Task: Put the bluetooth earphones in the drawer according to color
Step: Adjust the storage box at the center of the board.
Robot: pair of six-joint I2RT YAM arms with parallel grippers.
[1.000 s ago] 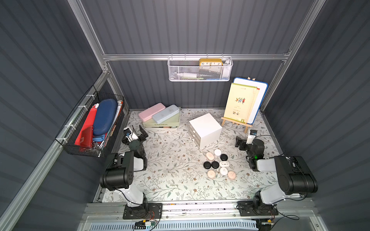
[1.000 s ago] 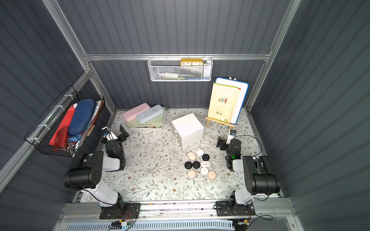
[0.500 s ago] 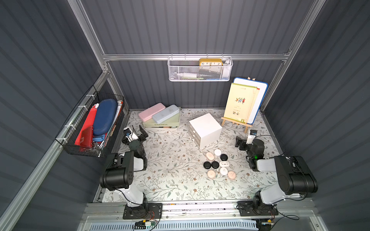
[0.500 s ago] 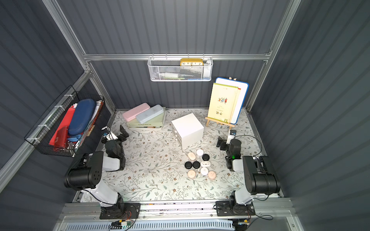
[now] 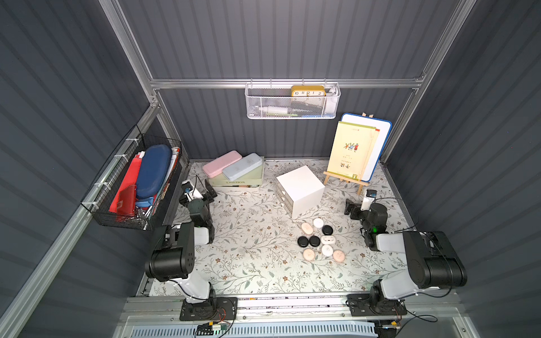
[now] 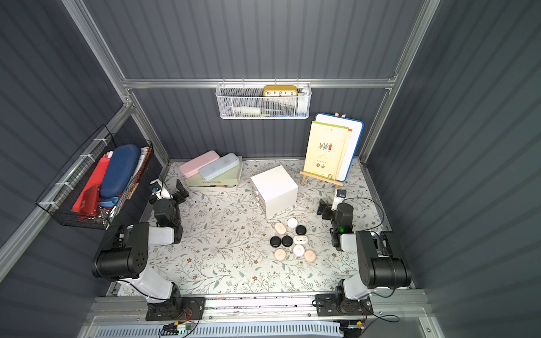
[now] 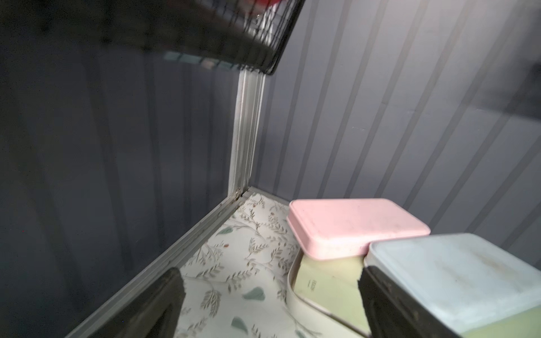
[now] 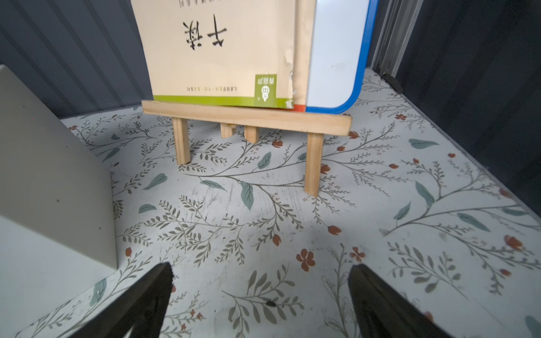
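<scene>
Earphones, glossy rounded pebbles, beside boxy white drawer; left end effector, right end effector gaping, empty

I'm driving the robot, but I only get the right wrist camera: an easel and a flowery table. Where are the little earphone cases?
Observer: The earphones lie in a cluster on the table, just off the drawer cabinet's corner, on the side nearer the robot's base.
Operator: What colours are they?
Observer: Three black, three white and three pale pink, all mixed together.
Operator: Is a drawer open for them?
Observer: No, all three drawers look pushed shut.
</scene>
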